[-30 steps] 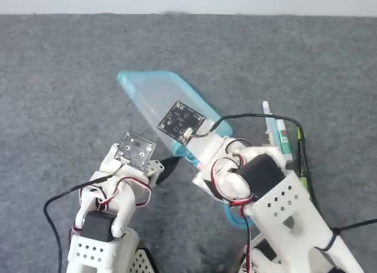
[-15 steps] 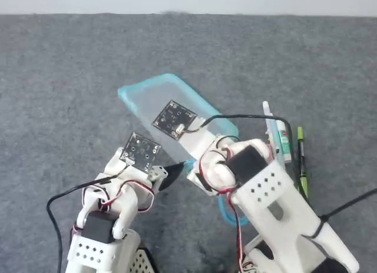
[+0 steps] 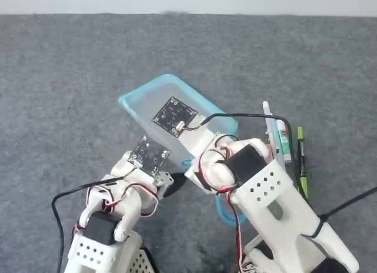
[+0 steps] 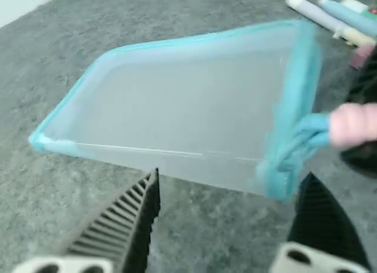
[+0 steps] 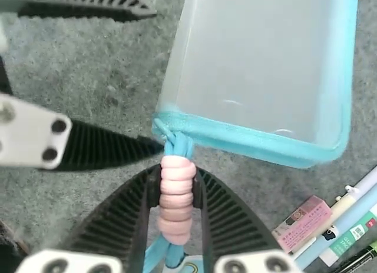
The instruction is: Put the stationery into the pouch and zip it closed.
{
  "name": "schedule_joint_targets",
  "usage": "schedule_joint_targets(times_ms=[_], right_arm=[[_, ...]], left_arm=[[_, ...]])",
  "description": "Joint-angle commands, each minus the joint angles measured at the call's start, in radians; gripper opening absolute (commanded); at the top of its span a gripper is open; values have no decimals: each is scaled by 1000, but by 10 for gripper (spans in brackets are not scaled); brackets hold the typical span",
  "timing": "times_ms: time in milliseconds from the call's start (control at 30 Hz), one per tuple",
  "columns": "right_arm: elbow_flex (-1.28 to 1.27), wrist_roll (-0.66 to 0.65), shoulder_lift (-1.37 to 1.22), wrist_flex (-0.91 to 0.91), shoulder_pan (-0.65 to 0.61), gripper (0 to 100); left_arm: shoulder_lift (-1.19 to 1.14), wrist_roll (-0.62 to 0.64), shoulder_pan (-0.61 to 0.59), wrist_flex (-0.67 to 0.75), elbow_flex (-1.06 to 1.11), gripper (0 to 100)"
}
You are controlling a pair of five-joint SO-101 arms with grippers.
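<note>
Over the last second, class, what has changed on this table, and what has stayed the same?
The right pincer, shut on the pink pull, swung left and turned the pouch, so its far corner came nearer the arms. The open left pincer edged right toward the pouch's near corner. No grasp visibly changed. The pens stayed where they were, outside the pouch.

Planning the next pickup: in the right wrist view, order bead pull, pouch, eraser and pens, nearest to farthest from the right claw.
1. Pink bead pull: clamped in the right claw.
2. Pouch: just ahead of the claw.
3. Pink eraser: lying off to the side.
4. Pens: just past the eraser.
</note>
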State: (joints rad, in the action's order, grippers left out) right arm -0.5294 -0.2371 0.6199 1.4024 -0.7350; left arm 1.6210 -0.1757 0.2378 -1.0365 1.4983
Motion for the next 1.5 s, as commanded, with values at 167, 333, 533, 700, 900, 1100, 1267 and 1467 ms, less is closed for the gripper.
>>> schedule_joint_targets(times_ms=[167,333,533,700,900,1100,1267,1467], right_arm=[[72,14,8,28,-31,6],[91,-26,8,74,-31,6],[132,-68,8,133,-28,6],[129,-104,7,134,12,6],[2,-117,5,67,59,6],[-150,-101,-5,-93,59,6],[-153,-52,-4,-102,61,6],[-193,-51,-4,-114,62,6]], left_arm=[[11,11,-12,74,-36,348],[9,-2,-89,147,2,346],[9,-20,-146,180,38,345],[9,-15,-189,193,35,345],[9,-11,-183,189,19,345],[11,-9,-181,184,15,345],[11,-9,-186,189,19,345],[11,-9,-189,186,19,345]])
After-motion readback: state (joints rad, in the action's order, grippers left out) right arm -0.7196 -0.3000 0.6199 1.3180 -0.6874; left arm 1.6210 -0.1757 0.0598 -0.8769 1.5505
